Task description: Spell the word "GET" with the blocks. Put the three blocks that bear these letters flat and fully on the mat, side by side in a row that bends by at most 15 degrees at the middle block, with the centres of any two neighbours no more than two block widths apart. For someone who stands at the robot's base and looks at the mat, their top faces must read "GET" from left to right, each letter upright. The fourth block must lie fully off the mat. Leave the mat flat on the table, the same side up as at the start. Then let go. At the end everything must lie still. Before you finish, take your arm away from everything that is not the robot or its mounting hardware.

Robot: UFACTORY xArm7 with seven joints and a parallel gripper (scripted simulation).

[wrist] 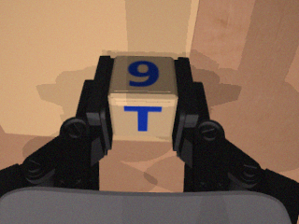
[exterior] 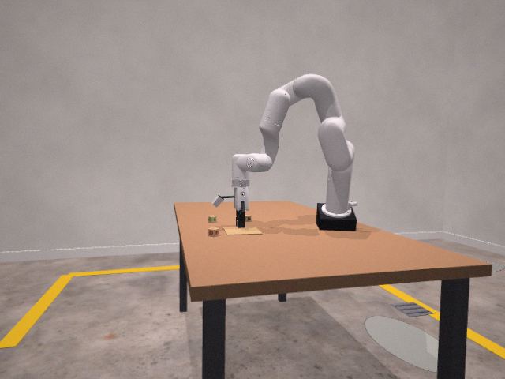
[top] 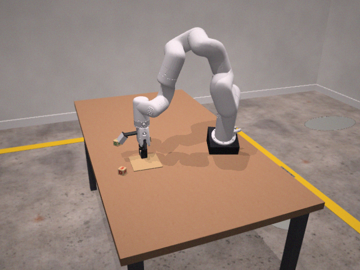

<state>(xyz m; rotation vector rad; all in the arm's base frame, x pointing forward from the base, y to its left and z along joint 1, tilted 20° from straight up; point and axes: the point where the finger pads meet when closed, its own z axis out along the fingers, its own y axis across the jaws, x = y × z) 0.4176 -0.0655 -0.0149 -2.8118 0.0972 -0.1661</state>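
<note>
So the tabletop (top: 203, 185) (exterior: 326, 253) looks like smooth matt board, kinda wood-ish. The block (wrist: 143, 117) seems like pale wood with a slight sheen, and the arm (top: 172, 65) (exterior: 274, 112) looks like smooth, softly glossy white plastic or painted metal.

Blue "9" and blue "T" on adjoining faces of a pale cream-tan block (wrist: 143, 117); black for the gripper (top: 143, 151) (exterior: 241, 219) (wrist: 143, 77), glossy white for the arm (top: 171, 65) (exterior: 274, 107). Red characters on one cream block (top: 122, 170) (exterior: 213, 231), green on another (top: 116, 142) (exterior: 211, 219); plain pale yellow-tan for the mat (top: 147, 164) (exterior: 243, 231), orange-brown for the counter (top: 185, 200) (exterior: 309, 254), black for its legs (top: 294, 241) (exterior: 452, 326).
</note>
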